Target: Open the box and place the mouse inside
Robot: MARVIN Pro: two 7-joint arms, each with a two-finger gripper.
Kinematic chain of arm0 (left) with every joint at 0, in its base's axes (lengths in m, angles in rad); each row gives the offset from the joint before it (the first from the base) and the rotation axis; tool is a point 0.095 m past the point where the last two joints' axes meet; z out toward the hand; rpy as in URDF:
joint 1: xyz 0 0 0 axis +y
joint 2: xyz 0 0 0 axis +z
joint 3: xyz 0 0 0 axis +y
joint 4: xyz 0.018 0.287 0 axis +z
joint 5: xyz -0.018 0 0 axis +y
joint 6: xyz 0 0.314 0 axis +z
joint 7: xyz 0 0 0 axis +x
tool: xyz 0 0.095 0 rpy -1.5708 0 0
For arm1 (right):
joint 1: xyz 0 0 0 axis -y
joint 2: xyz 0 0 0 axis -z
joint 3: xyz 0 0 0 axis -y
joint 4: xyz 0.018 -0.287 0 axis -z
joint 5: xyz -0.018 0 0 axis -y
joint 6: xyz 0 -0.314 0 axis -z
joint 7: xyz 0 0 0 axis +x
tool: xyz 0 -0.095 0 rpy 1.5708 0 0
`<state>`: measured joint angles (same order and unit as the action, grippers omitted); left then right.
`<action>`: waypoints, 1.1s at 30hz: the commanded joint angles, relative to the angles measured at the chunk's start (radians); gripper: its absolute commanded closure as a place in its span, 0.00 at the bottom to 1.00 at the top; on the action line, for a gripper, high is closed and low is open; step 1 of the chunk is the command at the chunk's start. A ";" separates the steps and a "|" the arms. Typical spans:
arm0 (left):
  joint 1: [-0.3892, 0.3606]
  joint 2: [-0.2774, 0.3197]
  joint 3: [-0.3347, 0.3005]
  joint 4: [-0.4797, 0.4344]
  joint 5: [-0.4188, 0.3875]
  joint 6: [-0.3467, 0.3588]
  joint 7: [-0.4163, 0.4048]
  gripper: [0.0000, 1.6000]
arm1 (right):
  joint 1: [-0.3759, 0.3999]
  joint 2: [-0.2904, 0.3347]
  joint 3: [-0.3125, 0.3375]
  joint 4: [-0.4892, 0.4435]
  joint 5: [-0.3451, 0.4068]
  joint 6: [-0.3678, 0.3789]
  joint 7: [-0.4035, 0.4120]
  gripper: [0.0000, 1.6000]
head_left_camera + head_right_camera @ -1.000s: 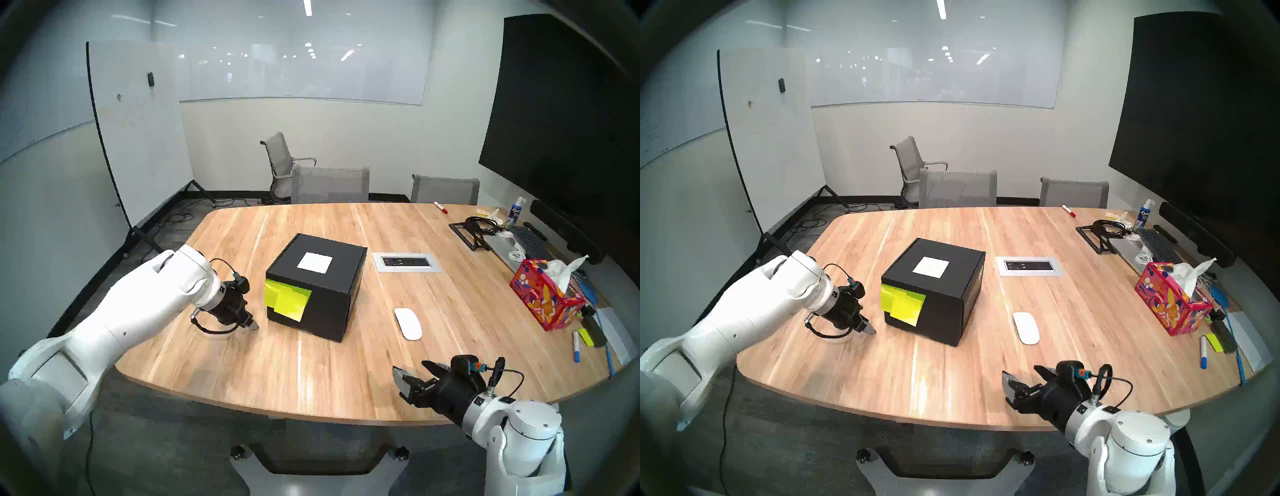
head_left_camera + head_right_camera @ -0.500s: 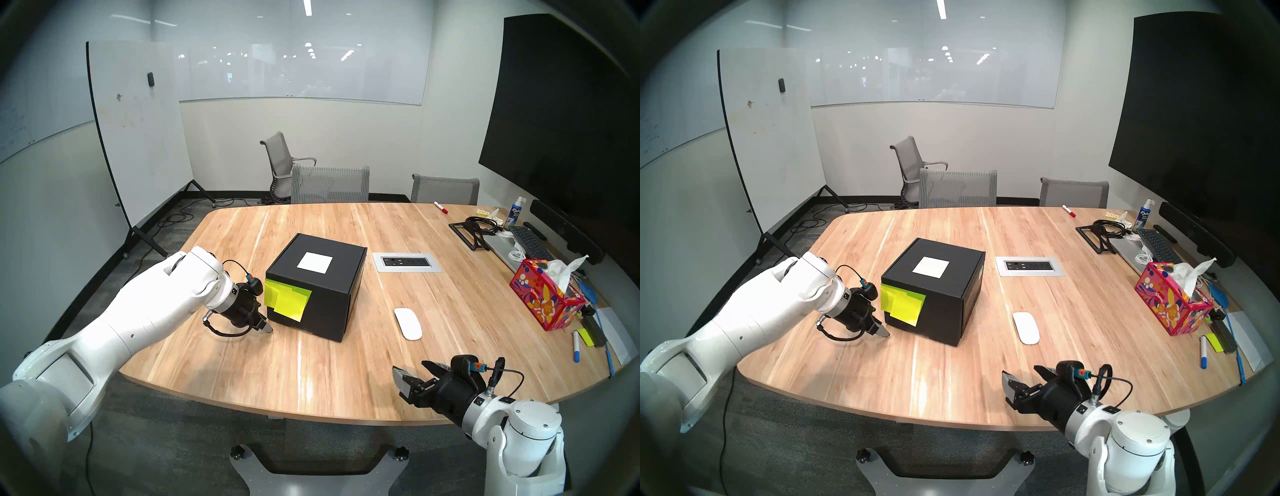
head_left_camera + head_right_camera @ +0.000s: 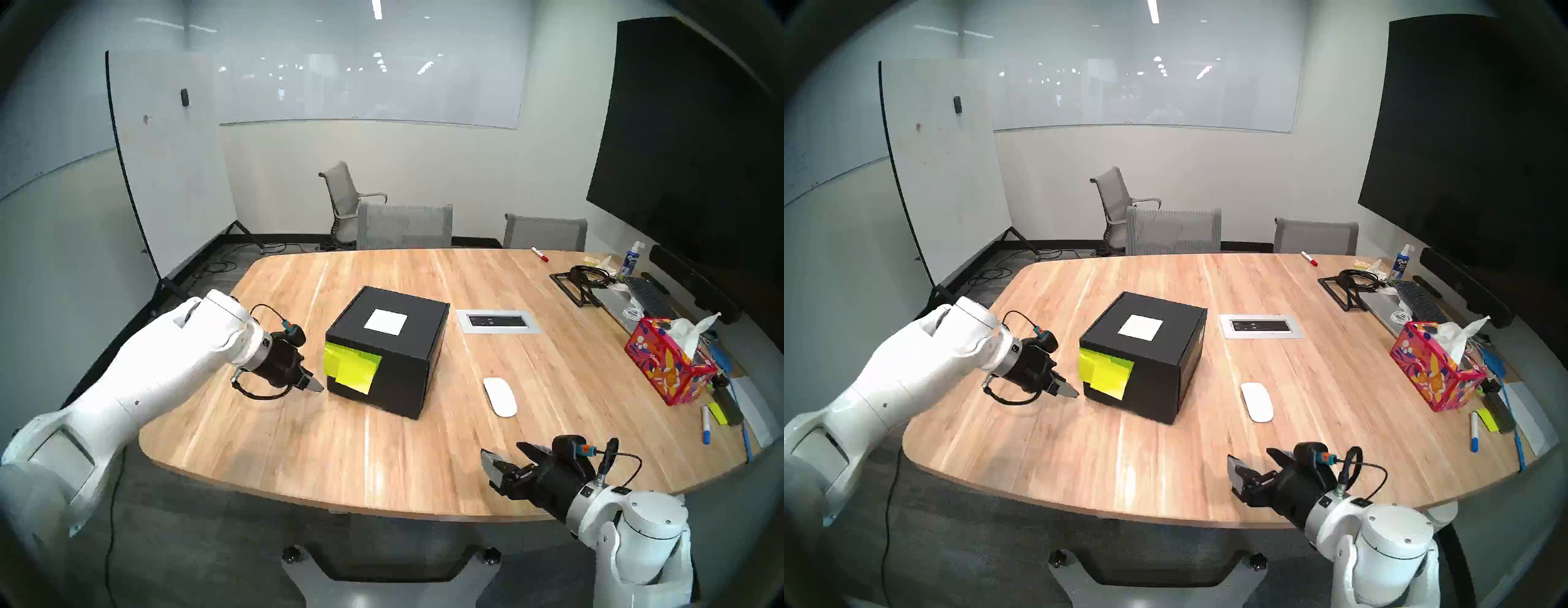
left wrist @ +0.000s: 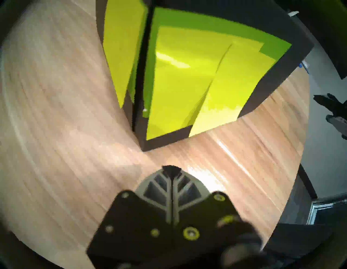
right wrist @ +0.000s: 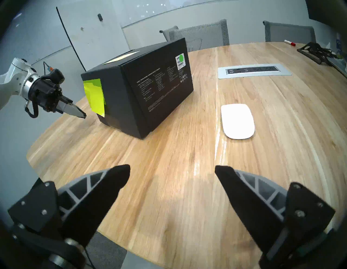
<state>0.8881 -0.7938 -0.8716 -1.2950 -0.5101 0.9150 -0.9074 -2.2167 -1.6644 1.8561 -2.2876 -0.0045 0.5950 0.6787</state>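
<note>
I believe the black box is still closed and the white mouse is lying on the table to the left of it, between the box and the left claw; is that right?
Not quite: the mouse lies to the right of the closed box, toward the tissue box, not by the left claw. The head views show it.

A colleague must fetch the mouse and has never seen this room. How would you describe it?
On the wooden table, right of the black box, lies the mouse. It is a flat, smooth white oval, unlike the crumpled tissue nearby.

Both head views look down on the box (image 3: 388,350) from above the table's near edge; the left wrist sits close beside it, the right wrist farther back.
</note>
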 commanded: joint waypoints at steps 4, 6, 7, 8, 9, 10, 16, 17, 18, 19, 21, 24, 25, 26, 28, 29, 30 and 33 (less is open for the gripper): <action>-0.021 0.001 -0.047 0.029 -0.056 0.035 -0.025 1.00 | 0.003 0.001 0.001 -0.023 -0.002 -0.003 -0.001 0.00; -0.007 -0.005 -0.066 0.039 -0.075 0.021 -0.013 1.00 | 0.003 0.001 0.001 -0.023 -0.002 -0.003 0.000 0.00; -0.004 -0.005 -0.068 0.044 -0.081 0.015 -0.016 1.00 | 0.003 0.000 0.001 -0.023 -0.002 -0.003 0.000 0.00; 0.003 -0.005 -0.075 0.050 -0.094 0.009 -0.021 1.00 | 0.003 0.000 0.001 -0.023 -0.002 -0.003 0.000 0.00; 0.009 -0.006 -0.082 0.059 -0.110 0.006 -0.030 1.00 | 0.003 0.000 0.001 -0.023 -0.002 -0.003 0.000 0.00; 0.011 -0.005 -0.085 0.065 -0.116 -0.001 -0.036 1.00 | 0.003 0.000 0.001 -0.023 -0.002 -0.003 0.000 0.00; 0.020 -0.008 -0.108 0.115 -0.174 -0.033 -0.077 1.00 | 0.004 -0.001 0.002 -0.023 -0.003 -0.003 0.001 0.00; 0.020 -0.008 -0.107 0.121 -0.180 -0.036 -0.084 1.00 | 0.004 -0.001 0.002 -0.023 -0.003 -0.003 0.001 0.00; 0.021 -0.008 -0.109 0.124 -0.184 -0.036 -0.083 1.00 | 0.004 -0.001 0.002 -0.023 -0.003 -0.003 0.001 0.00; 0.020 -0.008 -0.108 0.128 -0.186 -0.032 -0.081 1.00 | 0.004 -0.001 0.002 -0.023 -0.004 -0.003 0.001 0.00; 0.016 -0.010 -0.104 0.137 -0.189 -0.034 -0.084 1.00 | 0.004 -0.001 0.002 -0.023 -0.004 -0.003 0.002 0.00; 0.014 -0.010 -0.100 0.140 -0.192 -0.036 -0.085 1.00 | 0.004 -0.002 0.002 -0.023 -0.004 -0.003 0.002 0.00; 0.014 -0.010 -0.099 0.141 -0.193 -0.037 -0.085 1.00 | 0.004 -0.002 0.002 -0.023 -0.004 -0.003 0.002 0.00; 0.013 -0.009 -0.098 0.142 -0.194 -0.037 -0.085 1.00 | 0.004 -0.002 0.002 -0.023 -0.005 -0.003 0.002 0.00; 0.012 -0.009 -0.096 0.143 -0.196 -0.038 -0.086 1.00 | 0.004 -0.002 0.002 -0.023 -0.005 -0.003 0.002 0.00; 0.011 -0.009 -0.095 0.143 -0.197 -0.039 -0.086 1.00 | 0.004 -0.002 0.002 -0.023 -0.005 -0.003 0.003 0.00; 0.011 -0.008 -0.094 0.143 -0.197 -0.039 -0.086 1.00 | 0.004 -0.002 0.002 -0.023 -0.005 -0.003 0.003 0.00; 0.010 -0.007 -0.092 0.144 -0.200 -0.040 -0.086 1.00 | 0.004 -0.002 0.002 -0.023 -0.005 -0.003 0.003 0.00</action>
<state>0.9191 -0.8045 -0.9585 -1.1410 -0.6937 0.8787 -0.9471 -2.2161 -1.6679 1.8576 -2.2876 -0.0095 0.5950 0.6826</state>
